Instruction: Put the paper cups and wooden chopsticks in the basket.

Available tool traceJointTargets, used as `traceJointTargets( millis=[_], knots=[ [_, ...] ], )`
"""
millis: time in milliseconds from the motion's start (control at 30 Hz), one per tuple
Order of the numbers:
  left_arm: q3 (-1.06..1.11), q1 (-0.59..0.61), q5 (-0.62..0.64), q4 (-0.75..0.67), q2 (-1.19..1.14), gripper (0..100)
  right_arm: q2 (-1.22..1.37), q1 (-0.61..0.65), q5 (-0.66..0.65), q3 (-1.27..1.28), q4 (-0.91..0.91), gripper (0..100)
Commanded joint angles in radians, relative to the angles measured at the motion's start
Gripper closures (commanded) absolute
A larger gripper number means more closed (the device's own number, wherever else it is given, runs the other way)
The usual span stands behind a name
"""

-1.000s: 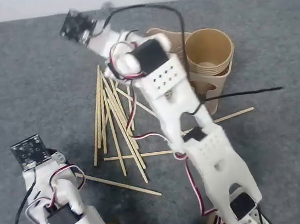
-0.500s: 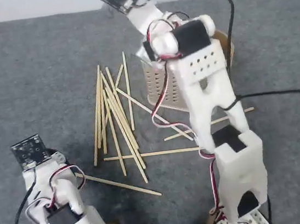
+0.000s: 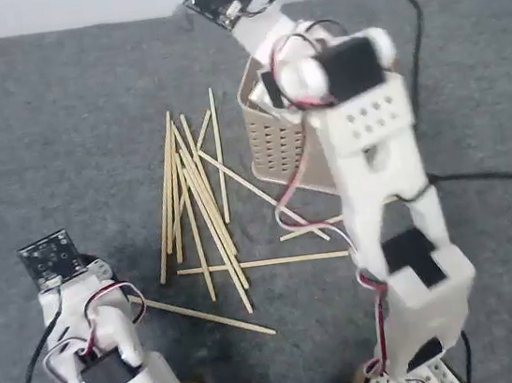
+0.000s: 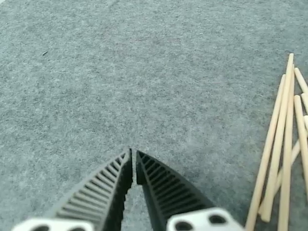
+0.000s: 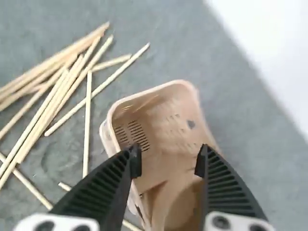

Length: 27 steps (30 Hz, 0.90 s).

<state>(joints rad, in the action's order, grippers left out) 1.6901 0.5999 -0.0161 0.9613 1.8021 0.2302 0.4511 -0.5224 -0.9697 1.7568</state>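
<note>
- Your basket [image 3: 274,147] is a beige slotted tub on the grey surface [image 3: 59,132], just beside the chopstick pile and partly under your right arm [image 3: 375,166].
- In the right wrist view you look into the basket [image 5: 159,120]. You see its perforated inner wall near the rim, but what lies deeper cannot be told.
- Your wooden chopsticks [image 3: 197,209] lie outside the basket in a loose fan on the surface. A few lie crosswise, and one long stick runs past the basket's foot.
- Your right pincer [image 5: 168,151] is spread wide and grips nothing. It hangs above the basket's mouth, with the rim showing between its two jaws.
- Your left pincer [image 4: 133,154] has its tips all but touching and grips nothing. It sits over bare surface with chopsticks [image 4: 279,144] off to one side.
- A second ago your right arm reached over the chopstick pile, and a stack of paper cups stood in plain sight at the basket. The arm has since swung over the basket and now lies across that spot.
- Your left arm [image 3: 97,345] and the chopstick fan have kept their places.
</note>
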Motion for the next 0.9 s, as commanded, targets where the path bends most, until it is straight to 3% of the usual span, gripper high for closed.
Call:
traceJointTargets(
  millis=[0,133,300,867],
  knots=[
    [-0.005,-0.003,-0.009,-0.026,0.02,98,-0.137,0.028,-0.095,0.161,0.045,79.4],
    [-0.005,-0.003,-0.009,-0.026,0.02,98,-0.173,0.054,-0.236,0.365,0.042,79.4],
    [-0.005,-0.003,-0.009,-0.025,0.02,98,-0.17,0.045,-0.35,0.43,0.041,79.4],
    [-0.005,-0.003,-0.029,-0.025,0.02,98,-0.17,0.007,-0.503,0.428,0.041,79.5]
  ],
)
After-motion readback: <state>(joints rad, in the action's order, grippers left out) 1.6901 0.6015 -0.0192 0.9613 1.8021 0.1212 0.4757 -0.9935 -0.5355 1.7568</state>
